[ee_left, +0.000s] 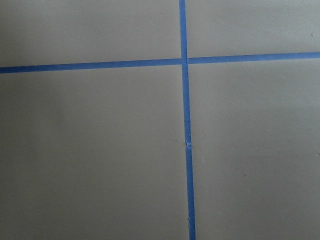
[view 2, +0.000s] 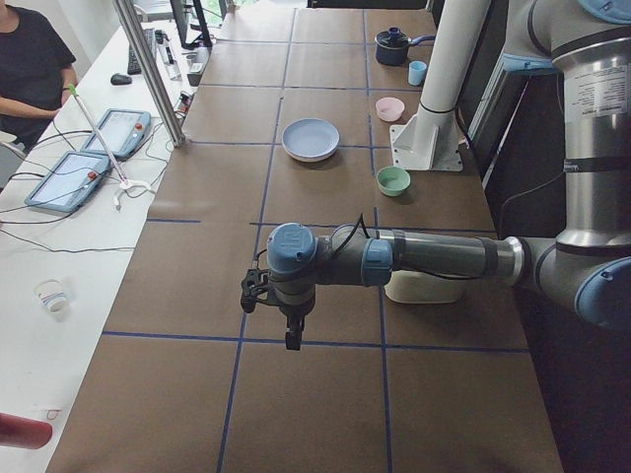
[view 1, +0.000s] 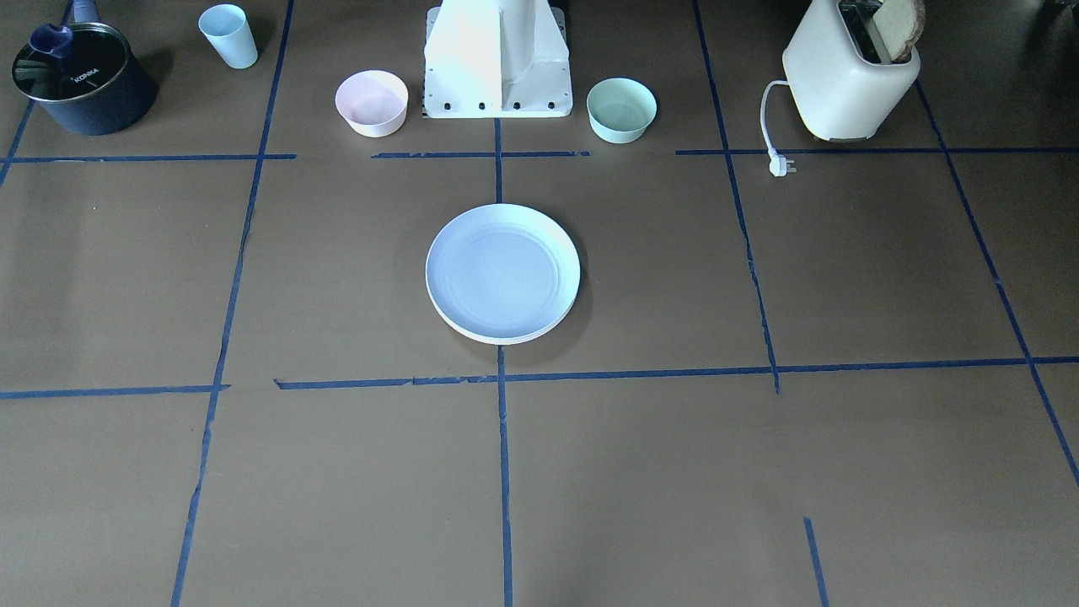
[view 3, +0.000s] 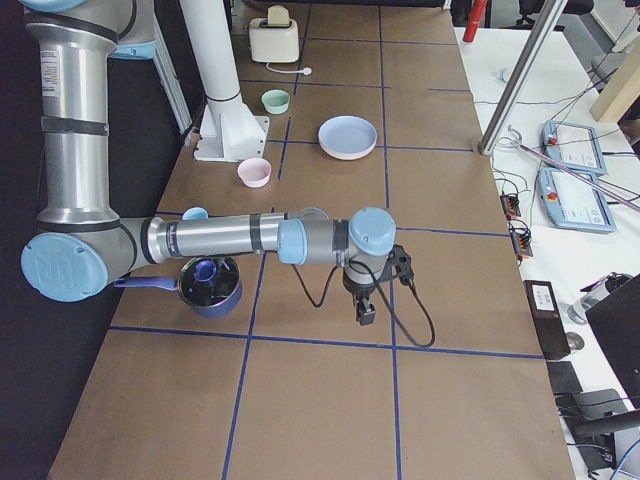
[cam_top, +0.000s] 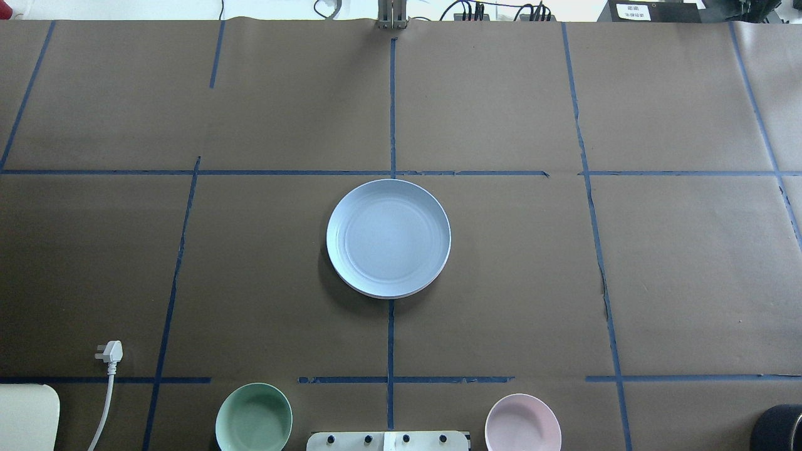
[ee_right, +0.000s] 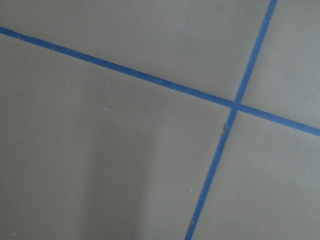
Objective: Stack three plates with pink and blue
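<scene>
A pale blue plate (view 1: 502, 271) lies on top of a stack in the middle of the table. It also shows in the overhead view (cam_top: 388, 237) and in both side views (view 2: 311, 138) (view 3: 347, 135). Thin pale rims of plates under it show at the stack's edge (view 1: 506, 339); their colours are hard to tell. My left gripper (view 2: 292, 338) hangs over bare table far from the stack, and shows only in the left side view. My right gripper (view 3: 366, 314) hangs likewise at the other end. I cannot tell whether either is open or shut. Both wrist views show only table and tape.
A small pink bowl (view 1: 372, 103) and a mint-green bowl (view 1: 621, 110) flank the robot base (view 1: 497, 59). A toaster (view 1: 851, 76) with its loose plug (view 1: 780, 164), a dark pot (view 1: 84, 84) and a pale blue cup (view 1: 229, 35) stand at the table's ends.
</scene>
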Tool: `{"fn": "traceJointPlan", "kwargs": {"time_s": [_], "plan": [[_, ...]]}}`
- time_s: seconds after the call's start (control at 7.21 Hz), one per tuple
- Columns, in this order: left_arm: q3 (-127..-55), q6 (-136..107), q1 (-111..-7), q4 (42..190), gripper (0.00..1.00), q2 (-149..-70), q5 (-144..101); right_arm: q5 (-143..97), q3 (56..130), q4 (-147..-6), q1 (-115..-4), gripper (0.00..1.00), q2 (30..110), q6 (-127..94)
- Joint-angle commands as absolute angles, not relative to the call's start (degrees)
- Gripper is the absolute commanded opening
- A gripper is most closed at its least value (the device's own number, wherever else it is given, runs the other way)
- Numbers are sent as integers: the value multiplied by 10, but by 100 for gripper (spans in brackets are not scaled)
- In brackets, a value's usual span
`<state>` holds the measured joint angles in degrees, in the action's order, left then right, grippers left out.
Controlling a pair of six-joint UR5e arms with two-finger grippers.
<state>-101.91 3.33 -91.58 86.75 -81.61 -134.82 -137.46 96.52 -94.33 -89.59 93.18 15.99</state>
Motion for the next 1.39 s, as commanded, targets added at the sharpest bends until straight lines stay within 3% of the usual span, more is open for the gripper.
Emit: {"fn": "traceJointPlan", "kwargs": {"time_s": [0.0,1.25], "plan": [[-1018,33,-916,861,100,-813,-1347,-1373,940,-941,-922,100,960,179],[-987,34,-916,860,100,-815,-1349,-1360,953,-941,-940,100,958,121]]}}
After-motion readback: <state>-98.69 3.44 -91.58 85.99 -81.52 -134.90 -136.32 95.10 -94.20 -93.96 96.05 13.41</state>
